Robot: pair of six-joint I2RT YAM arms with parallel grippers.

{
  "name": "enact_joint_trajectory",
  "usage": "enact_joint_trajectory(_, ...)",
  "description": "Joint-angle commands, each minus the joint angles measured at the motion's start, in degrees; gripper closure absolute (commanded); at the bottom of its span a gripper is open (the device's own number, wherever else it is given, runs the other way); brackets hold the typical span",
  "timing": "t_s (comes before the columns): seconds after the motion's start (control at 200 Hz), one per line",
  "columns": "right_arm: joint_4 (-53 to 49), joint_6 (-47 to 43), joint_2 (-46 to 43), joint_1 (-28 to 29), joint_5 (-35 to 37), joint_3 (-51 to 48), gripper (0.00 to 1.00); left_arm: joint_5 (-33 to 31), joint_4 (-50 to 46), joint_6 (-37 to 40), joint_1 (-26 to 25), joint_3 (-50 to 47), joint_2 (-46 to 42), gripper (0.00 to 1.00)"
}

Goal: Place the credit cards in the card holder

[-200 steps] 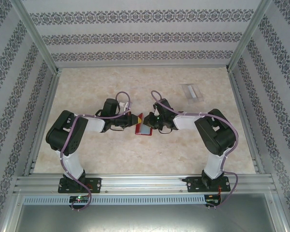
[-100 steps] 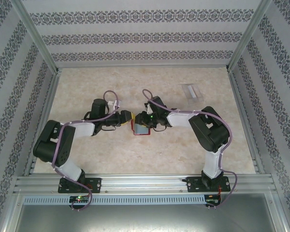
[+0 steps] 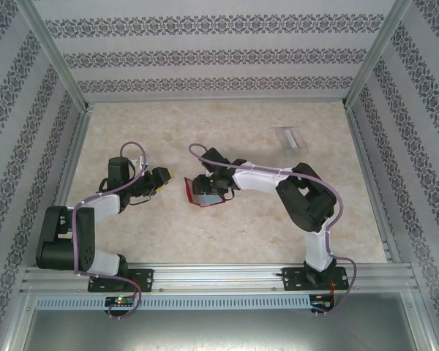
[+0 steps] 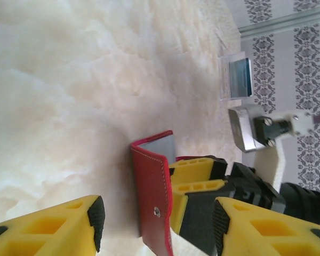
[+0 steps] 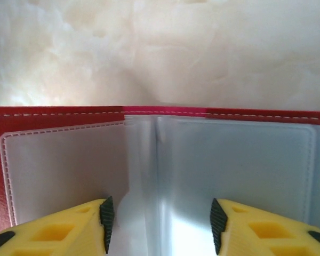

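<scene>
Red stitched card holder point(image 5: 229, 160) | glossy grey pockets | right claw point(image 5: 162, 216) spread

left claw point(image 4: 158, 221) spread; card holder point(image 4: 151, 194) half-folded, right claw point(image 4: 200, 178) against it; credit cards point(image 4: 238, 78) near wall point(image 4: 304, 53)

No legible text or labels anywhere.

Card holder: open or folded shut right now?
Open. The right wrist view shows the card holder spread, clear pockets either side of the fold; in the left wrist view one red flap stands up.
</scene>
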Motion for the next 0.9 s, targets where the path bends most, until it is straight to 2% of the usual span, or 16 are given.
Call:
enact_joint_trajectory(0.0, -10.3, -3.7, 3.0, 3.0, 11.6, 4.2, 0.43, -0.8, -2.2, 1.2, 1.4, -1.0, -1.6, 0.41)
enact_joint_trajectory(0.025, -11.6, -3.9, 3.5, 3.7, 13.1, 5.2, 0.4, -0.9, -2.1, 1.2, 1.6, -1.2, -1.4, 0.41)
enact_joint_trajectory(0.17, -15.2, -4.7, 5.2, 7.2, 19.6, 8.6, 0.36, -1.9, -1.8, 0.0, 2.6, -1.7, 0.3, 0.4)
enact_joint_trajectory(0.46, -17.4, -4.3, 9.7, 9.4, 25.0, 9.7, 0.35, -3.1, 0.1, -1.1, 2.8, -2.9, 3.0, 0.36)
enact_joint_trajectory(0.53, -17.8, -4.4, 10.2, 9.9, 26.7, 9.6, 0.3, -3.7, 0.0, -0.6, 2.8, -3.2, 2.8, 0.36)
enact_joint_trajectory(0.764, -17.8, -3.1, 8.0, 10.3, 24.8, 9.3, 0.28, -4.0, -1.2, 0.4, 2.6, -4.1, 1.1, 0.36)
enact_joint_trajectory(0.789, -17.7, -3.3, 7.5, 10.3, 24.5, 9.4, 0.19, -4.2, -1.2, 0.6, 2.6, -4.3, 1.0, 0.36)
enact_joint_trajectory(0.894, -17.5, -3.6, 5.8, 10.1, 22.4, 10.2, 0.16, -3.1, -0.3, 0.0, 2.0, -4.6, 1.2, 0.36)
